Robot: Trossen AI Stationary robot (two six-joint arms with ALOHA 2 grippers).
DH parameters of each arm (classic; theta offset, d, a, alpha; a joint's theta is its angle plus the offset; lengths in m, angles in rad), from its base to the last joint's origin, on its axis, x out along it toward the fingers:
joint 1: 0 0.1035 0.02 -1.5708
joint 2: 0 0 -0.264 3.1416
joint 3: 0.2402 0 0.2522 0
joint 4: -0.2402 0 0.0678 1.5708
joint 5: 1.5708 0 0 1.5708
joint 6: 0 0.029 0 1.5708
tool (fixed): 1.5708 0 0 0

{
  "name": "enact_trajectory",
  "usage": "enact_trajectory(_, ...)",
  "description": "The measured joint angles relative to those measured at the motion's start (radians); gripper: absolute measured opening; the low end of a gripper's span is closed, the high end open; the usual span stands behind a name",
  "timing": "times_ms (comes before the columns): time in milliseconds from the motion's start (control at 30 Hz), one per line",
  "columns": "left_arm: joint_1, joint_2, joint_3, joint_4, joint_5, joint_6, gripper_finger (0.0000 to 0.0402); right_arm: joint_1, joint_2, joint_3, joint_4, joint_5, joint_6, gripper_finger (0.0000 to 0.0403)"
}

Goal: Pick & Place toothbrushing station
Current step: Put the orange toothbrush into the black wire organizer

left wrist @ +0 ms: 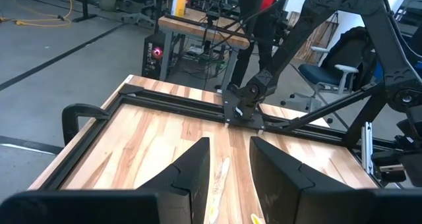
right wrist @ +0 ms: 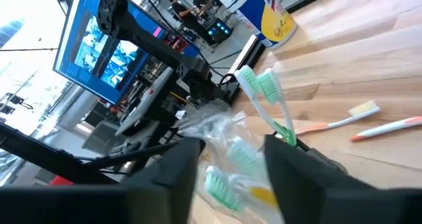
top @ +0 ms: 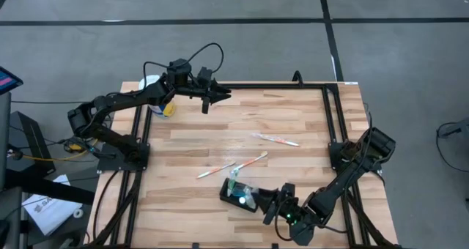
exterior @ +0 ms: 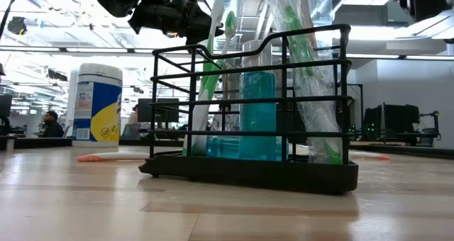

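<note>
- Your toothbrushing station (top: 238, 192) is a black wire rack. It sits on the table (top: 293, 124) near the front edge, a bit right of the middle.
- It stands upright and holds green toothbrushes (exterior: 213, 64), a blue cup (exterior: 259, 113) and a clear plastic bag (right wrist: 217, 128).
- Your right gripper (top: 272, 205) is right next to the rack, on its right side. In the right wrist view the bag sits between the two fingers.
- The fingers have a gap between them. They are opening, so they do not pinch the bag but just stand around it.
- The rack's long side runs slanted from left to right, and it points toward your right gripper.
- Your left gripper (top: 212, 97) hangs far away at the back of the table, with its fingers a little apart and nothing in them.
- So your right arm is much nearer. I think it should do the grabbing.
- Three loose toothbrushes (top: 253, 161) lie flat in the middle of the table, and a white can (exterior: 96, 103) stands in the back left corner. Steer around them.
</note>
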Motion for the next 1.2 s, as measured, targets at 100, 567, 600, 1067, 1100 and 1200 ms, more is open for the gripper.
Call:
enact_trajectory(100, 0.000, 0.000, 0.000, 0.000, 0.000, -0.001, 0.0101, 0.000, 0.000, 0.000, 0.001, 0.000, -0.006, 0.0221)
enact_trajectory(567, 0.000, 0.000, 0.000, 0.000, 0.000, -0.007, 0.0101, -0.006, -0.249, 0.001, 0.144, 0.031, -0.583, 0.0240)
enact_trajectory(600, 0.000, 0.000, 0.000, -0.001, 0.000, -0.009, 0.0101, -0.015, -0.270, 0.001, 0.145, 0.031, -0.621, 0.0238)
enact_trajectory(1067, -0.030, -0.002, 0.000, 0.000, 0.126, -0.034, 0.0101, -0.515, -0.498, 0.141, -0.639, -0.620, -0.732, 0.0198)
enact_trajectory(1100, -0.030, -0.002, 0.000, 0.000, 0.127, -0.037, 0.0101, -0.560, -0.491, 0.179, -0.779, -0.693, -0.735, 0.0194)
enact_trajectory(1200, -0.033, -0.002, 0.000, 0.000, 0.117, -0.061, 0.0101, -0.685, -0.445, 0.261, -1.054, -0.875, -0.852, 0.0190)
